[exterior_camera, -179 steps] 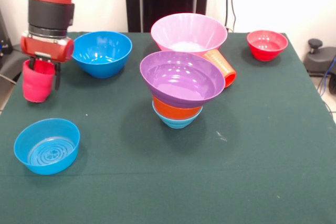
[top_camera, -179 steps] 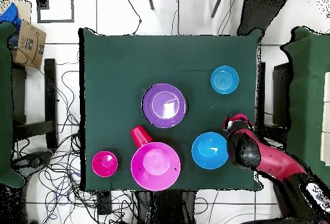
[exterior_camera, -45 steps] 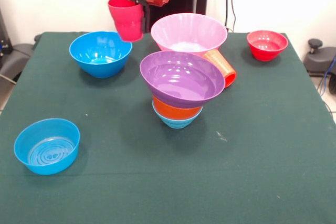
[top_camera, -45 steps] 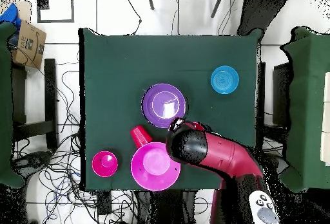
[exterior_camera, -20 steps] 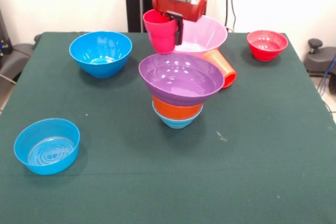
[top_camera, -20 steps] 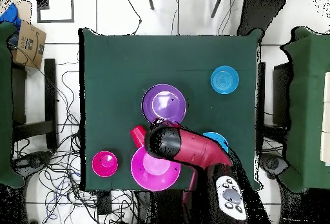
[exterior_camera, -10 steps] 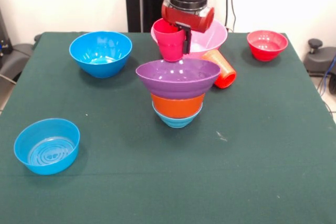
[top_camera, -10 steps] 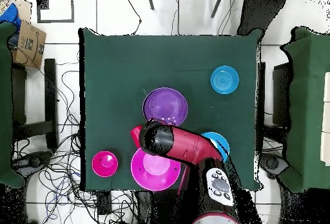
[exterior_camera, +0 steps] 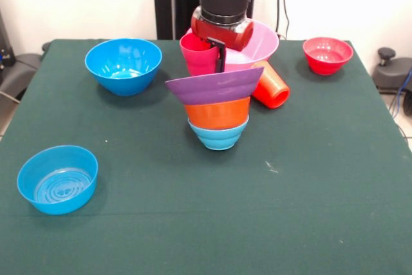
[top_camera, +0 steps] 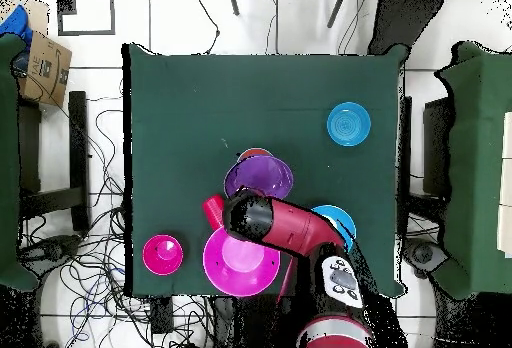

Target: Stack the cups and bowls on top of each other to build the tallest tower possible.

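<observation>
Over the tower's twelve-o'clock edge, the end effector (exterior_camera: 217,62) pinches the pink cup (exterior_camera: 198,55); lift clear, since the purple bowl (exterior_camera: 214,86) tilts.

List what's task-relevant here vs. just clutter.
Job:
- gripper holding pinkish-red plastic cup
- tilted purple bowl on orange bowl, light-blue bowl
- pink bowl
- orange-red cup
- blue bowls
- red bowl

Clutter:
- cardboard box
- floor cables

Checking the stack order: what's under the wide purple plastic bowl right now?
The wide purple plastic bowl, tilted, sits on the small orange plastic bowl, which is nested in the small light-blue plastic bowl on the table. The lower bowls' insides are covered, so anything inside them can't be seen.
</observation>
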Motion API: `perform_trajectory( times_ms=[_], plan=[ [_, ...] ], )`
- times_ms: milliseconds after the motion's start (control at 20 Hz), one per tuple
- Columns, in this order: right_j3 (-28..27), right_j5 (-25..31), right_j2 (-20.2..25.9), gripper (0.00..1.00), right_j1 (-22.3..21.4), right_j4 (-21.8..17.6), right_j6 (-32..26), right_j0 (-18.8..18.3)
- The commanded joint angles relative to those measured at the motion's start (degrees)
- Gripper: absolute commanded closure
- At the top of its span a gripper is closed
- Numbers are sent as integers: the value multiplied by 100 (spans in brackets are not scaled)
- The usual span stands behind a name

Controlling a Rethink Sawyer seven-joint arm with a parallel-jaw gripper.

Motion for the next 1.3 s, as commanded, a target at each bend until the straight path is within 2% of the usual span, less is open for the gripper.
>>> perform_trajectory(
  times_ms=[50,600,1300],
  plan=[
    [-423,107,143,100,-35,261,954,63],
    [-491,479,134,100,-168,413,934,133],
    [-689,876,237,100,-275,457,697,-97]
  ],
)
